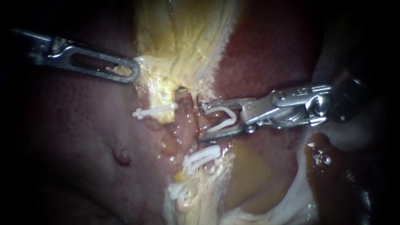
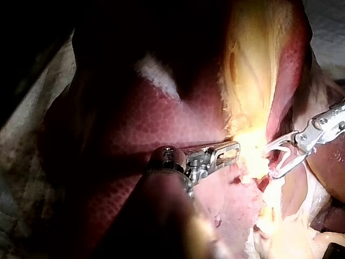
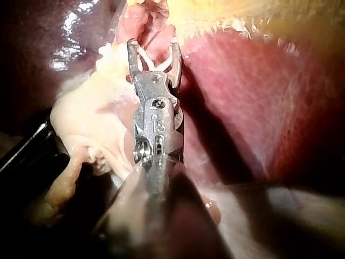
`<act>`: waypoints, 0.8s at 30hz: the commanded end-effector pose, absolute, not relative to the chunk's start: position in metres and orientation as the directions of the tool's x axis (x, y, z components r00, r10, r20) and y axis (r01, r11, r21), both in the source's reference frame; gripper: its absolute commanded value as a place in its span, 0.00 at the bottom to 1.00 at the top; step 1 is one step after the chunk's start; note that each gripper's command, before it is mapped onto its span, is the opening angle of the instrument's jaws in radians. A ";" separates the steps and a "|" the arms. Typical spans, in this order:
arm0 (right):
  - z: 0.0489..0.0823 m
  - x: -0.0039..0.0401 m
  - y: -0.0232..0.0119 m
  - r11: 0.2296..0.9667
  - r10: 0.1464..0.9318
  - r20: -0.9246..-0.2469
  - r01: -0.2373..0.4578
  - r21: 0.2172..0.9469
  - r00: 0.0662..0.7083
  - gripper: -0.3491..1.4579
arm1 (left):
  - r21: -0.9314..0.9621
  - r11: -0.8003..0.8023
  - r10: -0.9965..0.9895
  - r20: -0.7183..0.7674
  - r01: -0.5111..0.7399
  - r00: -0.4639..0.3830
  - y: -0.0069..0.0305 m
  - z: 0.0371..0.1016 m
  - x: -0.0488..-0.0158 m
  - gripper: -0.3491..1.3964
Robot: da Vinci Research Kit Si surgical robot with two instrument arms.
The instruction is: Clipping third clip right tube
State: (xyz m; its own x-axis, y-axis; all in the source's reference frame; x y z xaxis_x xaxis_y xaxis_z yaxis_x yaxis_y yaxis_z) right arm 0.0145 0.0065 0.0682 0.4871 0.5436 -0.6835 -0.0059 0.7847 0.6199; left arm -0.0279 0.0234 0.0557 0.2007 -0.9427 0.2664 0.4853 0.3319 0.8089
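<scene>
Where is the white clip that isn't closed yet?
In the endoscope view, the open clip sits between the right instrument's jaws, near the middle, just right of the tube and above the closed clips.

Supporting surface: 1 pale, mottled cloth (image 2: 27, 124), seen in the left wrist view past the outer edge of the liver (image 2: 135, 129) and again past its opposite side. The liver rests directly on this cloth, touching it along the visible edge. In the endoscope view the liver fills the field from 7 to 11 o'clock and at 1 o'clock.
</scene>
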 end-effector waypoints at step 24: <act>0.0692 0.0168 0.0074 0.606 0.745 -0.606 0.098 0.790 0.279 0.47 | 0.809 0.332 -0.943 0.267 0.485 0.201 0.0235 0.0559 -0.0279 0.00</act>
